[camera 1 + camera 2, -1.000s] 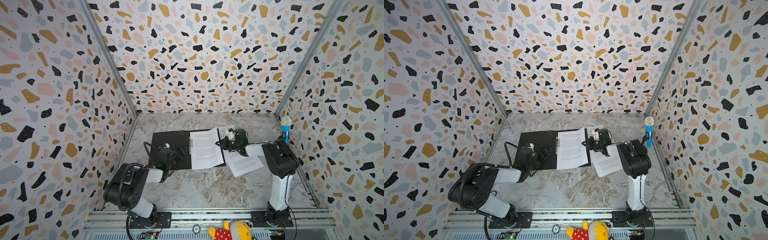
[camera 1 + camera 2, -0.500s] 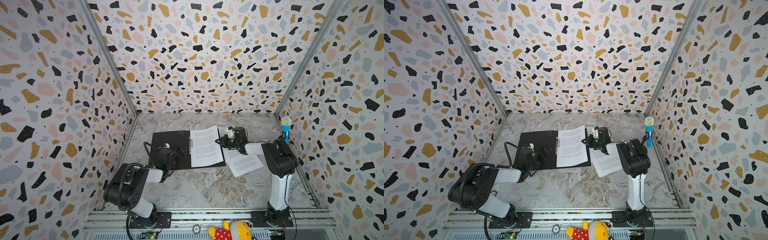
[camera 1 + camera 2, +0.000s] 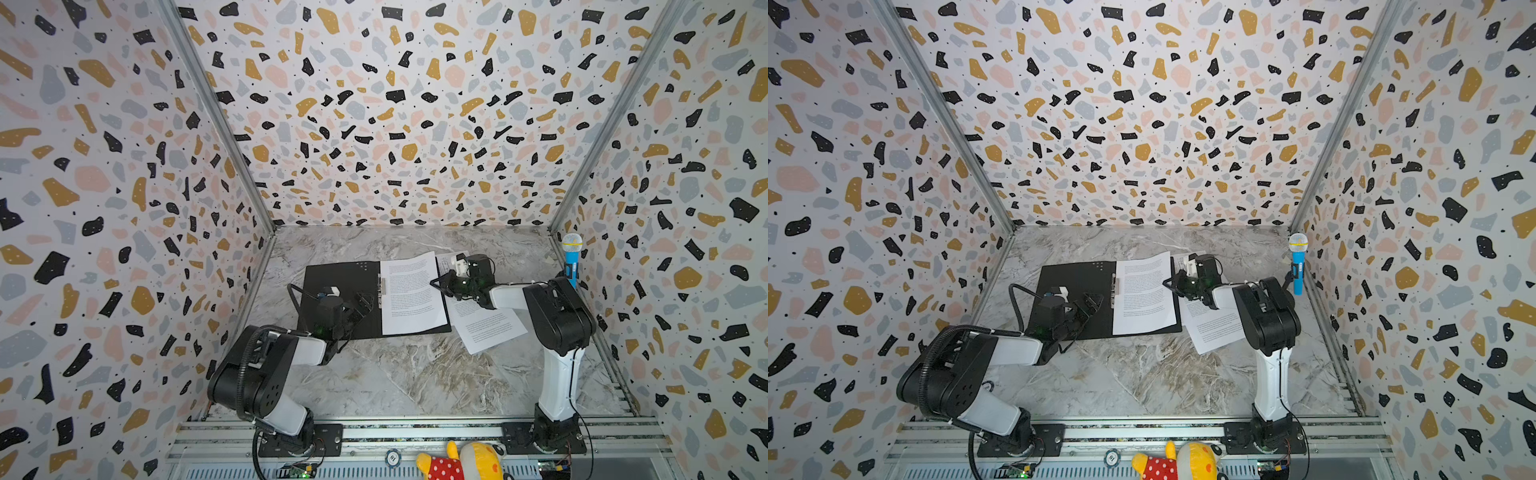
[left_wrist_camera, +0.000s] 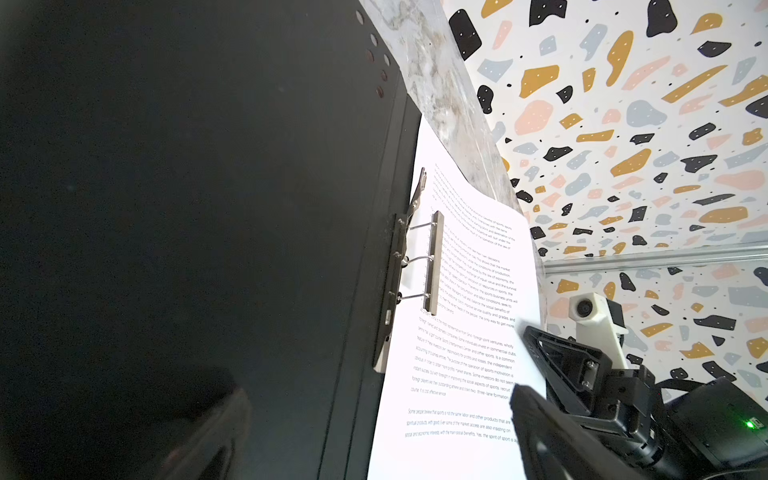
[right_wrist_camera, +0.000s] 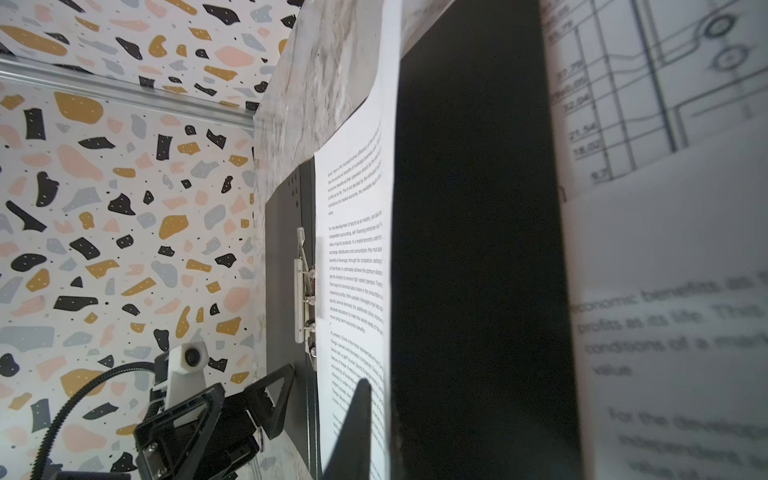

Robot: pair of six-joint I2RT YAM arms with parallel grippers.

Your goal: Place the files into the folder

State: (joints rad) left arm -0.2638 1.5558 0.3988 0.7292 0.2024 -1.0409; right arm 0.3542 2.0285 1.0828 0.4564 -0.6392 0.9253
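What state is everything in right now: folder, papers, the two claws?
folder: open, lying flat, black inside up.
text sheet in folder: over the right half, its right edge still raised.
second text sheet: on the table, outside the folder.
drawing sheet: on the table, partly hidden by the right gripper.
left gripper: open, over the folder's left half.
right gripper: jaws slightly parted at the filed sheet's right edge.
toy microphone: upright at the right wall.
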